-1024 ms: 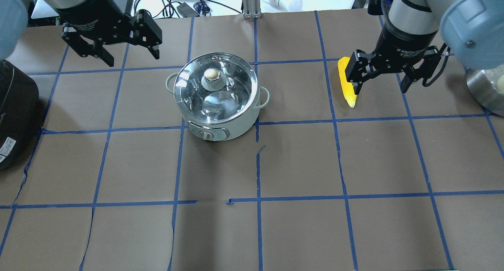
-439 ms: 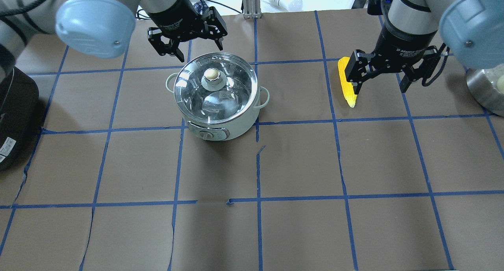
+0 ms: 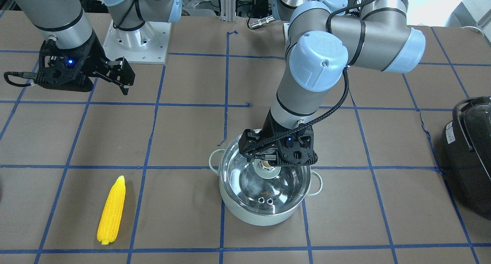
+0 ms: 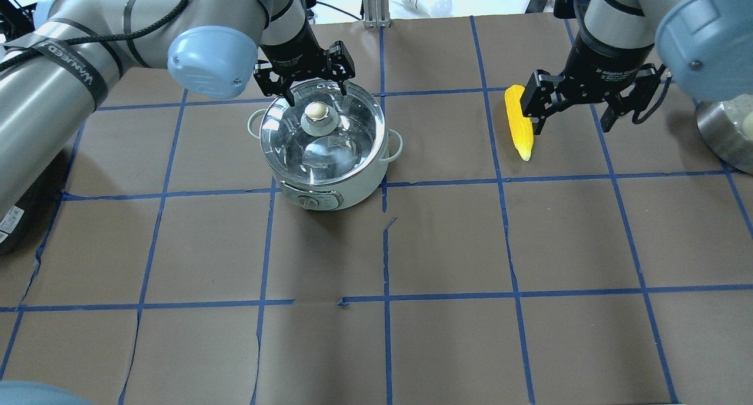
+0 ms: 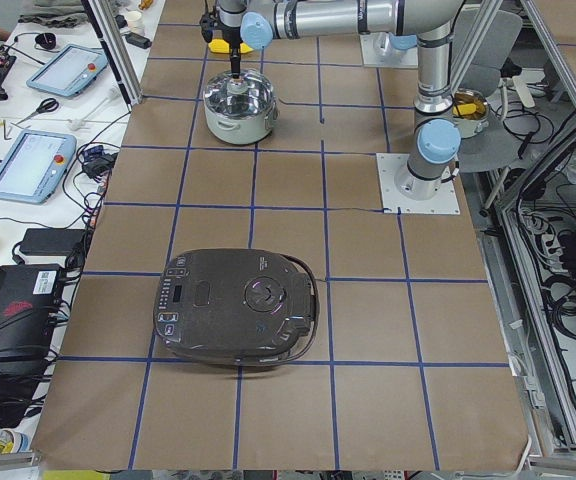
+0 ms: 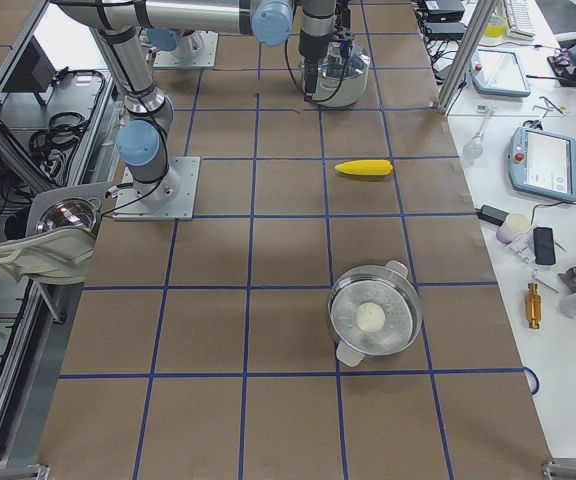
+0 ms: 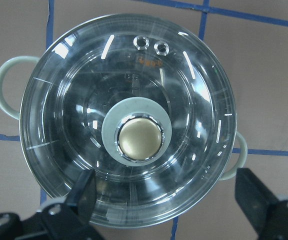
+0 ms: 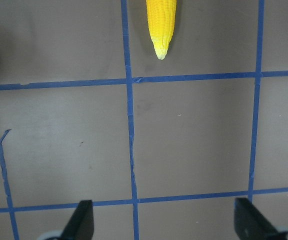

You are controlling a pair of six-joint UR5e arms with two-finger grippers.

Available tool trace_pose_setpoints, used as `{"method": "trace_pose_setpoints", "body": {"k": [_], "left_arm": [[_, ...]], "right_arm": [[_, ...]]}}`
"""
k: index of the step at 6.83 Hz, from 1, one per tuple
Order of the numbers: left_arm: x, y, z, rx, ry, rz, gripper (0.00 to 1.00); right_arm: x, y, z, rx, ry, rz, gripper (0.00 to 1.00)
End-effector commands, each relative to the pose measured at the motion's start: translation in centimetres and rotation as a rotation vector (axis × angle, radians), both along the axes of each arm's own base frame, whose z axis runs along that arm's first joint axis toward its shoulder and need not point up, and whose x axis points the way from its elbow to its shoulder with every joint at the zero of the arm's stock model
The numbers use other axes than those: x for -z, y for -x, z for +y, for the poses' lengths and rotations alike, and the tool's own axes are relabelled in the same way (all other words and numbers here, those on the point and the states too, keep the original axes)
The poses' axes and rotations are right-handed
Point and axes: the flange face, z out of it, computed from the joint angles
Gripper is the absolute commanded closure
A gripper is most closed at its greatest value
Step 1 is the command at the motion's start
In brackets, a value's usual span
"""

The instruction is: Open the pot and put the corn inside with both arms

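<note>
The pale mint-green pot stands with its clear glass lid on, and the round knob shows on top. My left gripper hangs open just above the lid near the knob and holds nothing. It also shows in the front view and the left wrist view, where the knob lies ahead of the fingers. The yellow corn lies flat on the table. My right gripper is open and empty above the table just beside the corn.
A large black appliance sits at the table's left end. A steel pot without a lid stands at the right end. Brown paper with blue tape lines covers the table.
My left arm has swung in from the far left corner to above the pot's lid, still open. My right gripper has shifted slightly away from the corn's tip, still open.
</note>
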Motion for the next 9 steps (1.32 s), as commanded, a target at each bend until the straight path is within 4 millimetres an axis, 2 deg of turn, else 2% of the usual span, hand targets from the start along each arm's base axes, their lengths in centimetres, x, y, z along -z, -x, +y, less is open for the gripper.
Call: {"method": "trace_pose_setpoints", "body": {"k": [1,2,3,4,6,7,8,9], "left_arm": [[2.3,0.6,-1.0,0.017,0.022,-0.063,0.00],[2.9,0.6,-1.0,0.018,0.010,-0.067,0.00],[3.9,0.5,-0.8,0.018,-0.006,-0.072,0.00],[4.2,0.5,-0.8,0.018,-0.013,-0.072,0.02],[3.6,0.4,-0.4,0.017,-0.015,-0.075,0.32],[3.7,0.6,-0.2,0.020,-0.018,-0.076,0.40],[3.5,0.6,-0.2,0.020,-0.017,-0.076,0.46],[2.9,0.5,0.2,0.020,-0.029,-0.078,0.61]], "right_arm": [[4.1,2.0,-4.4,0.027,0.031,0.005,0.00],[7.7,2.3,-7.3,0.027,0.044,0.007,0.00],[9.5,2.4,-9.2,0.029,0.092,0.008,0.00],[12.1,2.6,-11.4,0.030,0.134,0.008,0.00],[18.7,2.8,-15.4,0.025,0.219,0.002,0.00],[22.0,2.9,-16.7,0.022,0.240,0.005,0.00],[23.7,2.9,-17.2,0.022,0.246,0.006,0.00],[24.3,3.0,-17.4,0.020,0.242,0.006,0.00]]}}
